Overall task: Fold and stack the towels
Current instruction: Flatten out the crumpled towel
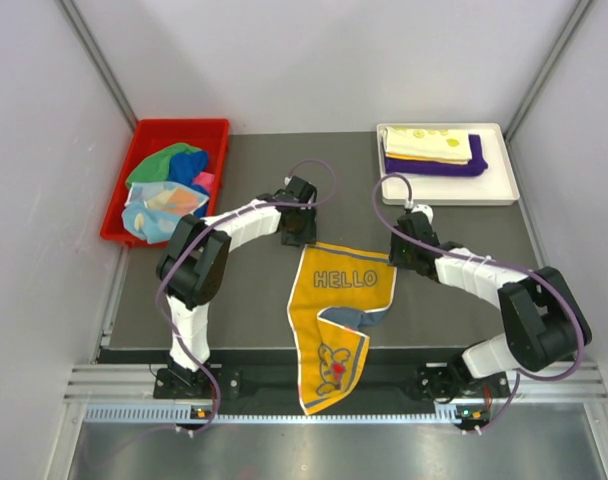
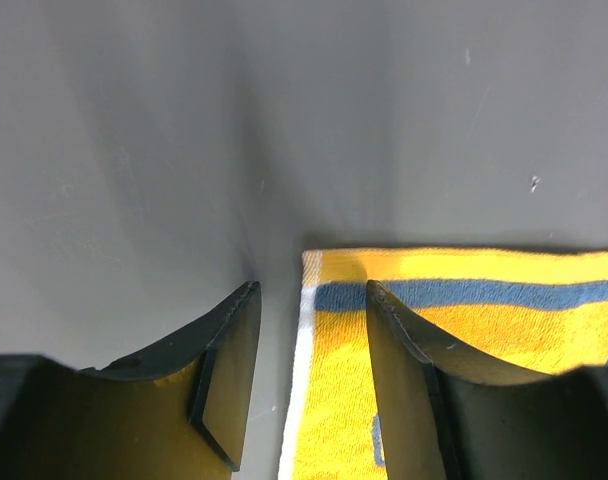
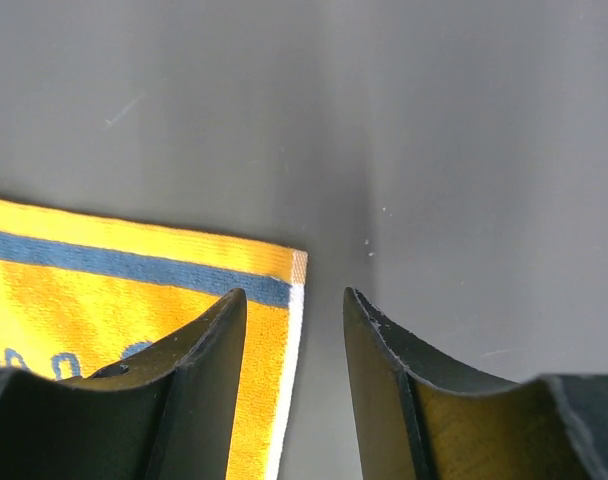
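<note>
A yellow towel with a blue stripe and blue-outlined "HELLO" lettering lies on the dark mat. Its far half is flat. Its near half is twisted and hangs over the mat's front edge. My left gripper is open at the towel's far left corner. In the left wrist view, the gripper straddles the towel's white edge. My right gripper is open at the far right corner. In the right wrist view, the gripper straddles the towel's edge. Neither gripper holds anything.
A red bin at the back left holds several crumpled towels, green, blue, pink and pale. A white tray at the back right holds a folded yellow towel on a folded purple one. A metal rail runs along the front.
</note>
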Controlling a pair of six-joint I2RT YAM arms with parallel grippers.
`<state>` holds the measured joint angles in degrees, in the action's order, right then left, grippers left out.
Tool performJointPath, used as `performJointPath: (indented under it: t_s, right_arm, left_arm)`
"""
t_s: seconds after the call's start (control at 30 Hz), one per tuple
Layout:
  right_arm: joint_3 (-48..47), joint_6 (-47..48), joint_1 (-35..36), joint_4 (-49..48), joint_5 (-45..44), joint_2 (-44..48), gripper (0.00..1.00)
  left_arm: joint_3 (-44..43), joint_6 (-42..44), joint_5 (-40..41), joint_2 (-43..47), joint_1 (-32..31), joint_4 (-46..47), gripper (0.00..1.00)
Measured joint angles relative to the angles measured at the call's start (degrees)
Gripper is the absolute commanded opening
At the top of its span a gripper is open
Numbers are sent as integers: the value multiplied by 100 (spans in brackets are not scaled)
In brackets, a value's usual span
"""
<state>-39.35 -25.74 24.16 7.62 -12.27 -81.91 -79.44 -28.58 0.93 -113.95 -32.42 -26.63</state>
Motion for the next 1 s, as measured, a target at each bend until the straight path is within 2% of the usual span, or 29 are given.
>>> performJointPath:
  t_s: [0.27, 0.57, 0.93, 1.0]
  right_arm:
    - [48, -70, 59, 11, 9, -90, 43]
    - [-13, -129, 166, -83, -52, -332, 41]
    - [-236, -129, 234, -151, -151, -603, 21]
    - [-273, -129, 236, -140, -151, -640, 18]
  left_arm:
    - [83, 70, -157, 59, 9, 9, 53]
    - [42, 175, -72, 35, 9, -129, 45]
    - [4, 151, -50, -20, 9, -146, 29]
    - [4, 144, -125, -33, 7, -92, 36]
